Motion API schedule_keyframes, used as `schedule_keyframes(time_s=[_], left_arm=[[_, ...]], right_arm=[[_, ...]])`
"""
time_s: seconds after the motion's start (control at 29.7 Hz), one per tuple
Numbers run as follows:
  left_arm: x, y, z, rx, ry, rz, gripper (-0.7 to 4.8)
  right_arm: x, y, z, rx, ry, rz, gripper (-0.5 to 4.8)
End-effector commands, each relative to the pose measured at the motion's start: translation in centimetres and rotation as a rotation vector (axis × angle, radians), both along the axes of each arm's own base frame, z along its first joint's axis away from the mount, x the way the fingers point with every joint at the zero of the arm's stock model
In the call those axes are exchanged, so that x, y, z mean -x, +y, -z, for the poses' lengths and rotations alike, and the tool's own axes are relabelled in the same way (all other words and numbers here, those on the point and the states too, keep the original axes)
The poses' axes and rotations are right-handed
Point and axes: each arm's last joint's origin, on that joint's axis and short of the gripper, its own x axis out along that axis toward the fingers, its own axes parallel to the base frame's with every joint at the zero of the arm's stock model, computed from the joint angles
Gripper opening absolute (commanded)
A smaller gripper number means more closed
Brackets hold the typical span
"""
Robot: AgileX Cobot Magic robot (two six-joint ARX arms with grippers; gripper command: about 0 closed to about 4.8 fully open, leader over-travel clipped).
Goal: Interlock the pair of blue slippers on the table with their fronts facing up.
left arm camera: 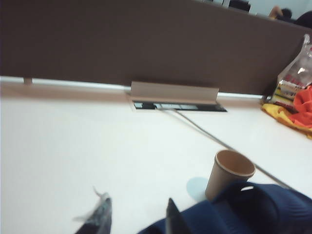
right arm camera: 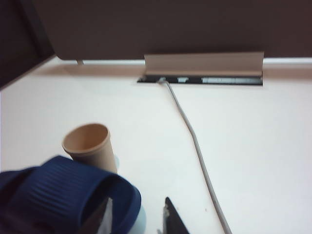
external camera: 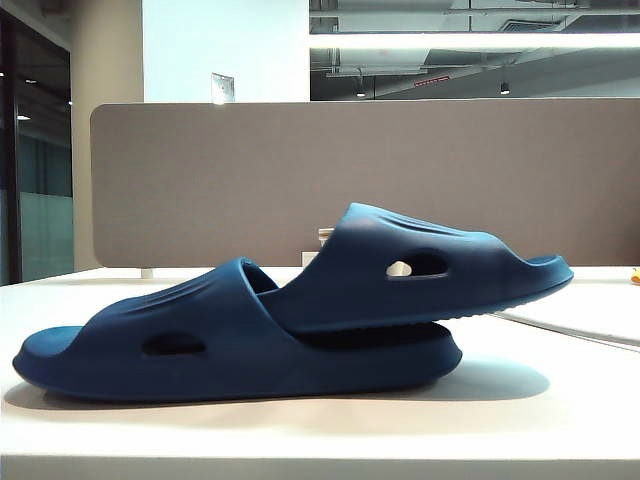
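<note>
You have a tan paper cup [right arm camera: 88, 146] standing upright. A grey cable [right arm camera: 195, 141] runs from the divider panel [external camera: 300, 170]. Bright cloth [left arm camera: 297, 114] lies aside.

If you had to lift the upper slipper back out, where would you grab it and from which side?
Probably by the raised toe end of the upper slipper, coming in from the right of the exterior view. That end overhangs the lower slipper with open air underneath, so a claw could close over its edge; the heel is tucked under the lower strap. Neither claw holds anything now.
</note>
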Motion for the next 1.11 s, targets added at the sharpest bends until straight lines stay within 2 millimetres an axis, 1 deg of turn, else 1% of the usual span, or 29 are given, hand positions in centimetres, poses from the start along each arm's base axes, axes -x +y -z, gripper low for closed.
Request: schedule_keyframes(time_s=[0.03, 0.13, 0.3, 0.4, 0.44, 0.47, 0.5, 0.54, 0.61, 0.64, 0.67, 0.71, 0.74, 0.84, 0.87, 1.11], left_arm=[[-0.6, -0.1, 0.8, 0.016, 0.014, -0.004, 1.42], [-1.1, -0.2, 1.4, 0.034, 0.029, -0.004, 1.42], [-1.4, -0.3, 1.9, 0.035, 0.038, 0.001, 1.43], [-1.4, -0.3, 2.4, 0.029, 0.084, 0.002, 1.43], [-1.4, -0.3, 2.4, 0.046, 0.092, -0.003, 1.43], [-1.4, -0.3, 2.3, 0.076, 0.092, -0.012, 1.43], [-1.4, -0.3, 2.1, 0.096, 0.079, -0.018, 1.42], [-1.4, -0.3, 2.0, 0.1, 0.062, -0.021, 1.42], [-1.5, -0.3, 1.7, 0.081, 0.022, -0.027, 1.39], [-1.5, -0.3, 1.6, 0.059, -0.003, -0.025, 1.23], [-1.6, -0.3, 1.6, 0.034, -0.028, -0.022, 0.92], [-1.8, -0.3, 1.7, 0.012, -0.053, -0.02, 0.46], [-2.0, -0.4, 1.9, -0.001, -0.076, -0.016, 0.14], [-2.8, -0.6, 2.9, 0.006, -0.101, -0.012, 0.08], [-3.0, -0.7, 3.2, 0.007, -0.103, -0.007, -0.06], [-4.3, -1.0, 5.2, 0.009, -0.171, 0.0, -0.06]], right_arm=[[-0.3, 0.1, 0.4, -0.001, 0.003, -0.004, 1.35], [-0.6, 0.2, 1.1, 0.005, 0.02, -0.003, 1.36], [-1.0, 0.3, 1.7, 0.009, 0.023, 0.013, 1.35], [-1.3, 0.4, 2.1, 0.005, 0.008, 0.026, 1.34], [-1.4, 0.5, 2.3, 0.001, -0.001, 0.026, 1.19], [-1.6, 0.6, 2.6, -0.003, -0.008, 0.021, 0.7], [-1.8, 0.7, 2.8, -0.004, -0.009, 0.016, 0.47], [-1.8, 0.7, 3.0, -0.003, -0.006, 0.014, 0.39], [-2.0, 0.8, 3.4, -0.001, -0.001, 0.014, 0.39], [-2.1, 0.8, 3.5, -0.001, -0.001, 0.014, 0.39], [-2.1, 0.8, 3.7, -0.002, -0.002, 0.014, 0.38], [-2.2, 0.9, 3.8, -0.004, -0.008, 0.014, 0.27], [-2.4, 0.9, 3.9, -0.009, -0.021, 0.005, -0.04], [-2.7, 1.1, 4.2, -0.028, -0.064, -0.01, -0.05], [-2.8, 1.2, 4.4, -0.031, -0.071, -0.009, -0.05], [-3.5, 1.4, 5.7, -0.052, -0.125, -0.008, -0.05]])
